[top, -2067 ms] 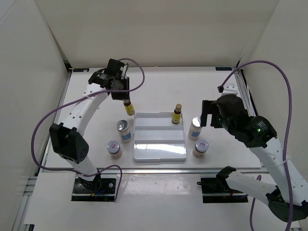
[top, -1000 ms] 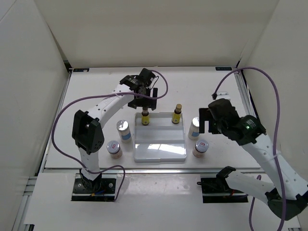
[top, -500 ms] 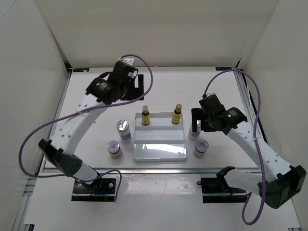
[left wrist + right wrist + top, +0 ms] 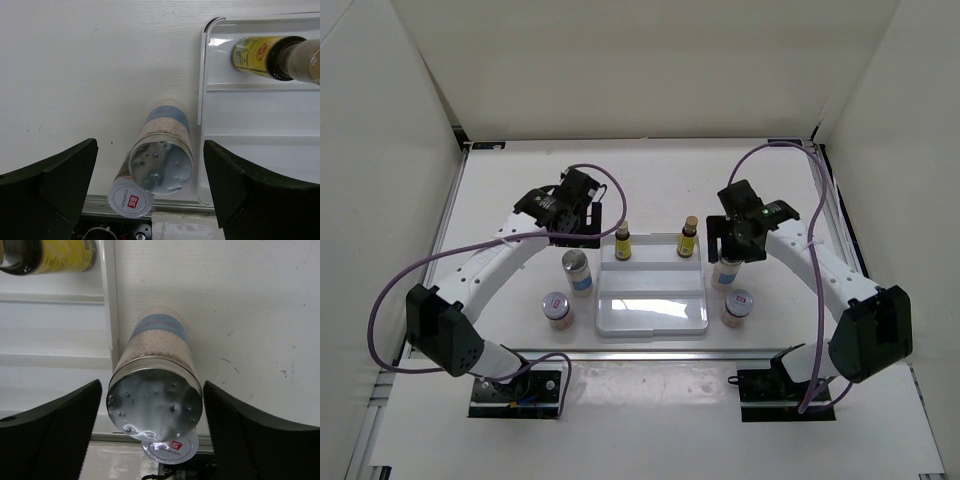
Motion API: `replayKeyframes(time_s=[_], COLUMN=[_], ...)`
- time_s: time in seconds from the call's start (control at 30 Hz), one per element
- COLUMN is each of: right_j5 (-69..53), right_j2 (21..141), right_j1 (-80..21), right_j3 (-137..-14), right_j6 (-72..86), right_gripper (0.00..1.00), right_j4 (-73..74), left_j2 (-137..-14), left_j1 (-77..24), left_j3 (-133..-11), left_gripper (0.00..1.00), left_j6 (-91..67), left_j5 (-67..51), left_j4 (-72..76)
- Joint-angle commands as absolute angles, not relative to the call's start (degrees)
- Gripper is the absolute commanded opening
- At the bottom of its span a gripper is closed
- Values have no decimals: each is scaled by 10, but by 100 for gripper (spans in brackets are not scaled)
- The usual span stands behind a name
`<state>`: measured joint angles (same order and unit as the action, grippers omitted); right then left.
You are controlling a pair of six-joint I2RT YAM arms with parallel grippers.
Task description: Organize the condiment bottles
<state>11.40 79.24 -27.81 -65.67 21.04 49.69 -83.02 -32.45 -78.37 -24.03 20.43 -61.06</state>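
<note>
While left hand (image 4: pixel 150 145) and right hand (image 4: pixel 152 385) gape wide, red jar-lid labels (image 4: pixel 132 201) blur.

From above, the right gripper (image 4: pixel 728 248) hides the top of the right white bottle (image 4: pixel 723 274), whose label is too small to read.

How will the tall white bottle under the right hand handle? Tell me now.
Likely tippy: the white bottle is tall, narrow, upright. Its silver cap looks dented, possibly slippery. Granule-filled, it probably feels rigid, moderately weighty.
</note>
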Motion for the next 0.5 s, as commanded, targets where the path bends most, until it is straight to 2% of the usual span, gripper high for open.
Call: replayKeyframes(time_s=[0.0,0.03,0.07,0.2,0.23,0.33,0.47], right_j5=[117,117,123,139,145,145,104], right_j2=[794,794,794,787,781,742,686], right_j1=[-274,-274,-274,-274,-274,-286,-300], right_j3=[-690,-695,-701,-724,-736,-760,-801], right_j6=[207,207,207,207,207,200,186], right_gripper=[82,78,69,53,45,32,27], right_j4=[487,487,494,516,522,528,528], left_j2=[-792,-792,-792,-792,-792,-792,-787], left_j1=[-319,-319,-319,-319,-319,-319,-319], left_j3=[-777,-777,-777,-772,-772,-772,-766], left_gripper=[97,97,97,97,97,98,100], left_j6=[-241,-241,-241,-241,-241,-241,-241], left_j5=[200,194,194,194,194,199,200], left_j4=[-579,-579,-579,-579,-579,-579,-579])
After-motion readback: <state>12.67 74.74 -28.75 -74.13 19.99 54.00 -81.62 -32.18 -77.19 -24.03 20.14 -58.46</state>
